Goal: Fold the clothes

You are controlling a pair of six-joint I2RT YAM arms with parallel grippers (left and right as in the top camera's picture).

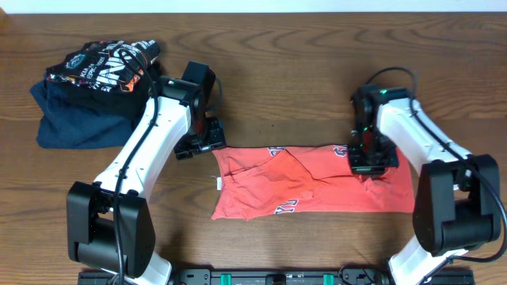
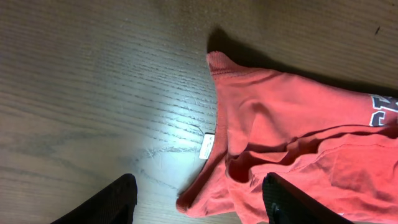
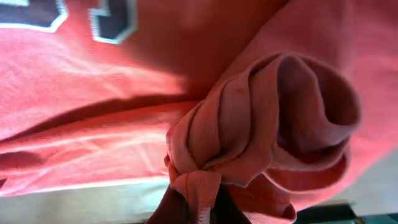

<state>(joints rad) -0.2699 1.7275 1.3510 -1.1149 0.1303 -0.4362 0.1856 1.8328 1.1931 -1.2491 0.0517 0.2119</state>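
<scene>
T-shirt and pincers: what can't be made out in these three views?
Lettering on the T-shirt: unreadable; tiny and creased overhead, cut by frame edges in both wrist views.
Right pincer: fingertips buried in the bunched cloth it grips; overhead, its wrist covers it.
Left pincer: left wrist view's bottom edge cuts off all but finger ends.

**Right wrist view.** Bunched cloth of the coral-red T-shirt [image 3: 267, 118] covers the right hand [image 3: 196, 210]. Only dark slivers of the hand show at the lower edge. The lettering [image 3: 74, 15] beyond the hand is cut by the top edge.

**Left wrist view.** Both fingers [image 2: 106, 202] of the left hand [image 2: 199, 208] are cropped at the bottom edge. The white label [image 2: 208, 146] just ahead of them is too small to read.

**Overhead.** The right wrist body hides its own fingertips and the cloth beneath.
</scene>
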